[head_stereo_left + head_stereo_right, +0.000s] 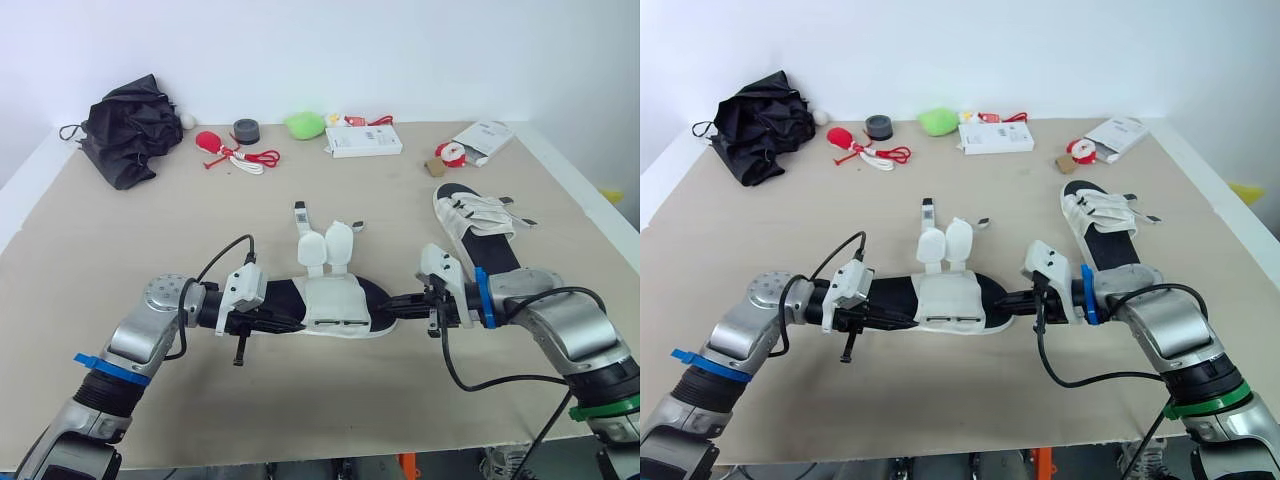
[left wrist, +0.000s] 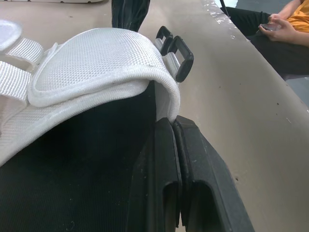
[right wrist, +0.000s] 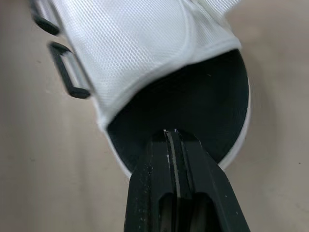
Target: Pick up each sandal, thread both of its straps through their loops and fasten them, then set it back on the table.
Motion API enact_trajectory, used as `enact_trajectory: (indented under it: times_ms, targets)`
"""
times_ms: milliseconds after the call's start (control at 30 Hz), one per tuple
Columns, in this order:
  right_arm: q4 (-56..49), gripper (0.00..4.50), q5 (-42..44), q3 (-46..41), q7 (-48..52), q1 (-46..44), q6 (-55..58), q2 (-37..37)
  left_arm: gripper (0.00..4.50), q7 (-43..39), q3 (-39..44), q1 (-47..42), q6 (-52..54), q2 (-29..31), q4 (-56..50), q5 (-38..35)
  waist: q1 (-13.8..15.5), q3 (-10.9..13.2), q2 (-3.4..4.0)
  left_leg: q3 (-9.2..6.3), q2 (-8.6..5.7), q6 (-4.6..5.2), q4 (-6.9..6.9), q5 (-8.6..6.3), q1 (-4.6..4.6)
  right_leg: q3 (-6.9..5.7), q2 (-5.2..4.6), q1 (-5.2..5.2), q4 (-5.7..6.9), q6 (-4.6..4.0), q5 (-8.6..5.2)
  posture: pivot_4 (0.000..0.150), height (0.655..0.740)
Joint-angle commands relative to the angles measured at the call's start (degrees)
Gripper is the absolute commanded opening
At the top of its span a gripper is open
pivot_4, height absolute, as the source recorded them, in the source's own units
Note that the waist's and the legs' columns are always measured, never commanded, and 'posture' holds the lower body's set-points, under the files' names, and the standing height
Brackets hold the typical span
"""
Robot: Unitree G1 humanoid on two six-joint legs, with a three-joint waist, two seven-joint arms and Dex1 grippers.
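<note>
One sandal (image 1: pixel 335 300) lies across the middle of the surface (image 1: pixel 150 230), and a tool grips it at each end. The left tool (image 2: pixel 171 126) has its two fingers squeezed together on the edge of the sandal, right where the white top part ends. The right tool (image 3: pixel 170 135) has its fingers pressed together on the rim at the other end, with a thin bit of white rim showing between them. I cannot tell if the sandal is lifted a little or resting on the surface.

Its two white straps (image 1: pixel 325 248) are open and stick out on the far side. Nothing is threaded yet. The black loops (image 2: pixel 176 50) sit on the near side of the white top.

The other sandal (image 1: pixel 478 232) lies farther back on the right, well apart from this one.

The sandal looks light. The bottom looks like bendy foam, so it may sag or twist if it is held at one end. The rim is thin, so a pinch there could slip. The white top and the straps look soft and floppy, like cloth. A strap will droop if it is held far from its tip, so it is best to pinch it near the tip and poke that end through the loop. The loops look small and stiff. One tool should hold the bottom steady near the loops while the other tool pulls the strap.
</note>
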Motion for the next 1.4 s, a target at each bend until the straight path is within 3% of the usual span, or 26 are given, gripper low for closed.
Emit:
enact_trajectory:
  times_ms: [33, 200, 467, 733, 900, 1000, 1100, 1133, 1167, 1300, 1333, 1400]
  targets:
    - [0.50, 0.03, -2.21, 2.09, 1.02, -2.81, -1.52, 1.88, 0.00, -0.16, 1.10, -1.08, -1.64, 0.80, 0.80, 0.76, -0.04, 0.00, 0.00, 0.01, 0.00, 0.00, 0.00, 0.00, 0.00, 0.02, 0.01, 0.00, 0.00, 0.00, 0.01, 0.150, 0.7400]
    - [1.50, 0.03, -2.11, 2.29, 1.67, -4.65, -0.66, 4.22, 0.00, 0.44, 0.69, -0.99, -1.73, 0.24, 0.51, 0.61, 0.00, 0.00, 0.00, -0.02, 0.02, -0.01, 0.01, 0.04, 0.02, -0.03, 0.02, 0.01, 0.05, 0.00, 0.01, 0.150, 0.7400]
    - [6.20, 0.03, -13.40, 12.69, 2.86, -6.38, -0.29, 3.45, 0.00, 1.75, 0.63, 0.40, -0.73, -0.22, -1.22, 0.00, -0.03, -0.14, -0.04, 0.00, 0.01, -0.01, 0.05, 0.05, 0.20, 0.01, 0.00, 0.13, 0.13, -0.01, 0.02, 0.150, 0.7400]
    - [6.50, 0.03, -15.90, 14.76, 4.66, -7.36, -0.66, 4.14, 0.00, 2.06, 1.11, 0.01, -1.55, 0.45, -0.28, 0.55, -0.02, -0.57, -0.23, 0.01, 0.10, -0.02, 0.04, 0.10, 0.71, -0.05, -0.07, 0.52, 0.14, -0.27, -0.14, 0.150, 0.7400]
    - [6.88, 0.03, -16.52, 14.66, 5.15, -7.31, -1.71, 4.77, 0.00, 0.92, 4.21, -0.53, 4.05, 4.46, -0.07, -2.32, -0.11, -0.71, -0.35, 0.01, 0.16, -0.04, 0.00, 0.09, 0.71, -0.04, -0.08, 0.51, 0.16, -0.34, -0.17, 0.150, 0.7400]
    - [6.78, 0.03, -16.58, 14.20, 5.30, -7.23, -2.28, 5.41, 0.00, -2.12, 6.86, -1.78, 13.14, 9.58, 0.97, -7.61, -0.33, -0.71, -0.38, 0.07, 0.41, -0.11, -0.02, 0.05, 0.70, -0.04, 0.03, 0.40, 0.25, -0.34, -0.15, 0.150, 0.7400]
    - [6.79, 0.00, -16.80, 13.57, 5.25, -6.98, -4.18, 5.97, 0.85, -2.29, 8.86, -4.19, 16.26, 11.31, 4.81, -9.46, -0.20, -0.71, -0.37, 0.06, 0.58, -0.15, -0.11, 0.06, 0.71, -0.04, 0.47, 0.23, 0.51, -0.61, -0.32, 0.150, 0.7400]
    - [6.90, 0.00, -16.85, 13.12, 4.86, -6.89, -5.22, 6.35, 1.57, -1.44, 9.68, -5.21, 17.01, 10.70, 6.19, -10.13, -0.11, -0.71, -0.37, 0.04, 0.65, -0.17, -0.14, 0.07, 0.73, -0.06, 0.56, 0.23, 0.52, -0.67, -0.35, 0.150, 0.7400]
    - [6.77, 0.00, -16.67, 12.84, 4.80, -6.86, -5.16, 6.58, 1.66, -0.07, 10.97, -6.46, 18.55, 9.58, 7.57, -11.25, 0.19, -0.74, -0.36, 0.02, 0.70, -0.19, -0.17, 0.08, 0.74, -0.09, 0.62, 0.24, 0.51, -0.70, -0.38, 0.150, 0.7400]
    - [5.45, 0.00, -16.38, 12.11, 5.28, -5.95, -6.25, 6.63, 3.32, 5.65, 18.33, -11.19, 30.64, 4.35, 12.42, -20.25, 0.17, -0.75, -0.43, -0.08, 0.73, -0.53, -0.16, 0.28, 0.74, -0.18, 0.61, 0.31, 0.51, -0.72, -0.39, 0.150, 0.7400]
    - [5.34, 0.00, -16.39, 12.02, 5.30, -5.77, -6.27, 6.64, 3.53, 6.56, 19.30, -11.69, 31.88, 3.60, 13.15, -20.99, 0.12, -0.75, -0.44, -0.04, 0.73, -0.56, -0.15, 0.30, 0.74, -0.14, 0.60, 0.30, 0.51, -0.70, -0.37, 0.150, 0.7400]
    - [5.28, 0.00, -16.45, 11.94, 5.28, -5.60, -6.36, 6.66, 4.43, 7.60, 20.04, -12.03, 32.98, 3.05, 13.49, -21.30, 0.00, -0.75, -0.45, 0.01, 0.71, -0.58, -0.14, 0.31, 0.74, -0.08, 0.58, 0.29, 0.51, -0.49, -0.25, 0.150, 0.7400]
